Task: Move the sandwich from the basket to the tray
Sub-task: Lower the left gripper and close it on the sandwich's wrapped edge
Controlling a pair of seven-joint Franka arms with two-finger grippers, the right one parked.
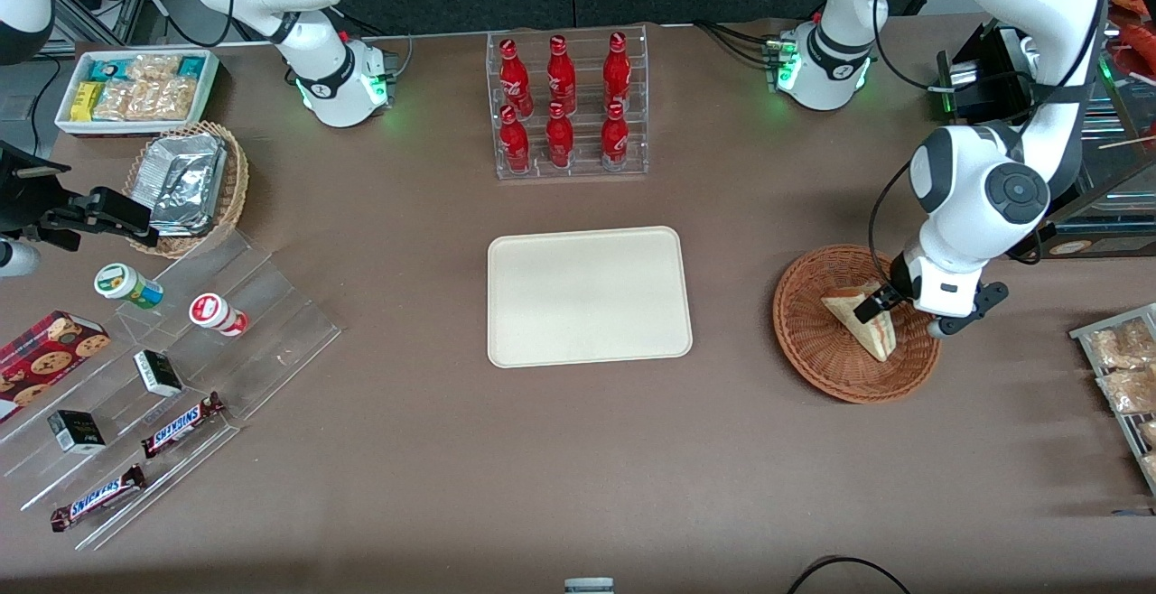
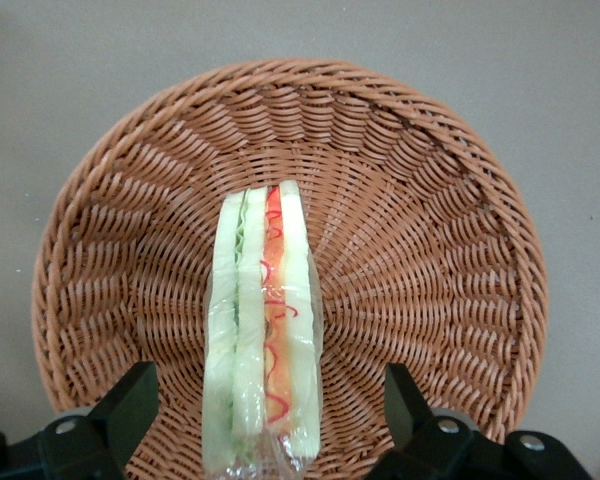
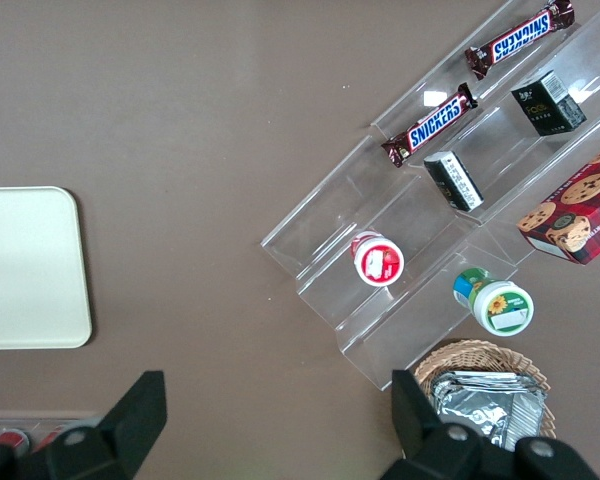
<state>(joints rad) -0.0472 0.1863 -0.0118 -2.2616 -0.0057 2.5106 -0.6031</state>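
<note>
Tool (image 2: 265, 415) open astride one sandwich (image 2: 263, 340), one basket (image 2: 430, 250), one tray (image 1: 589, 296) off to the side

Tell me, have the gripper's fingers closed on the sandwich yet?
No: in the left wrist view the gripper is open, its fingers clear of the sandwich in the basket.

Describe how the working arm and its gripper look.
Glossy white rounded arm segments with dark grey joint caps, black cables along them and a green light at the base. The gripper has black wedge-shaped fingers, over the brown wicker basket.
</note>
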